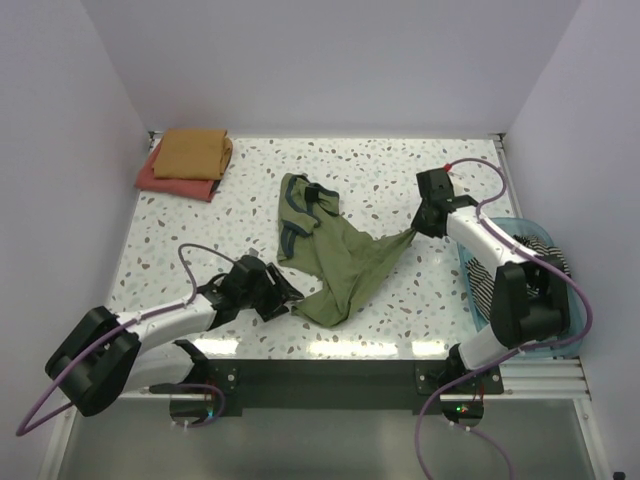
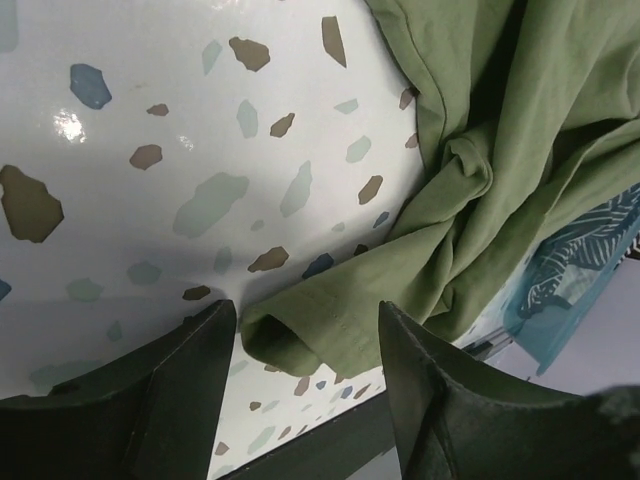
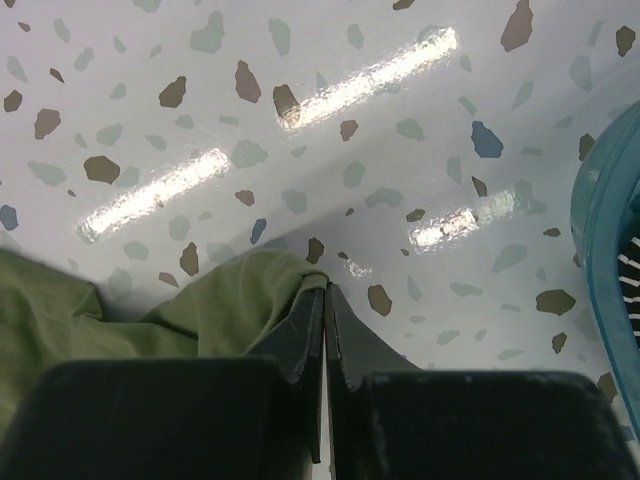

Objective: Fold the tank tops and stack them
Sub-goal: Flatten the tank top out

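An olive green tank top [image 1: 335,255] with navy trim lies crumpled mid-table. My right gripper [image 1: 412,234] is shut on its right corner, pulling the cloth [image 3: 215,300] taut; the pinched edge shows at my right gripper [image 3: 326,290]. My left gripper [image 1: 290,296] stands open at the near hem, with a folded corner of the green cloth [image 2: 320,320] lying between its jaws [image 2: 305,340], not clamped. A black-and-white striped tank top [image 1: 505,270] sits in the blue basket [image 1: 470,270]. A mustard tank top [image 1: 193,152] lies folded on a red one [image 1: 160,182] at the far left.
The translucent blue basket rim [image 3: 600,240] is close to the right of my right gripper. White walls enclose the table on three sides. A black rail [image 2: 330,440] marks the near table edge just on the near side of my left gripper.
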Controlling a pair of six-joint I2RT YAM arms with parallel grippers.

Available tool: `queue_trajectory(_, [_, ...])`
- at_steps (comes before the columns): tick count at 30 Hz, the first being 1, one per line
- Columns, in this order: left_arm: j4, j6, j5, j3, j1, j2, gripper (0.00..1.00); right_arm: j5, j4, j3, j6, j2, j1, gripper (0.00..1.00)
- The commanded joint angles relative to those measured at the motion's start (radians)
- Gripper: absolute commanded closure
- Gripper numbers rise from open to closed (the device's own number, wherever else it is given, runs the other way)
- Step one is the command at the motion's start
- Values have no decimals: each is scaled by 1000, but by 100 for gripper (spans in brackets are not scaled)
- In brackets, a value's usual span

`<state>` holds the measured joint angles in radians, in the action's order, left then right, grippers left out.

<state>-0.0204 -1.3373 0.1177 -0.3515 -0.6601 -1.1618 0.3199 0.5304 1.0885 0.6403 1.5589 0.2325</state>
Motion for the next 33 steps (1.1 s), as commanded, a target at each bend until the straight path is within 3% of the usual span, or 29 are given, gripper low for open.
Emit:
queue_trajectory(1, [-69, 49, -41, -24, -24, -29, 37, -19, -32, 1, -16, -51, -16, 100])
queue_trajectory(8, [-67, 50, -87, -56, -87, -111, 37, -50, -46, 8, -14, -48, -28, 100])
queue_trajectory(11, [-55, 75, -95, -69, -101, -168, 46, -58, -46, 17, -14, -48, -27, 100])
queue_trajectory(14, [-33, 107, -113, -76, -104, -203, 64, -62, -41, 30, -17, -49, -32, 100])
queue_trajectory(18, [-52, 228, -167, -145, -92, -174, 97, -68, -20, 66, -31, -65, -38, 100])
queue_trajectory(19, [-65, 248, -173, -190, -76, -158, 100, -68, -11, 97, -34, -69, -41, 100])
queue_trajectory(27, [-373, 473, -366, -522, -10, 82, 100, -94, 95, 305, -73, -199, -64, 100])
queue_trajectory(33, [-544, 613, -516, -917, -1, 194, 100, -114, 167, 544, -122, -350, -70, 100])
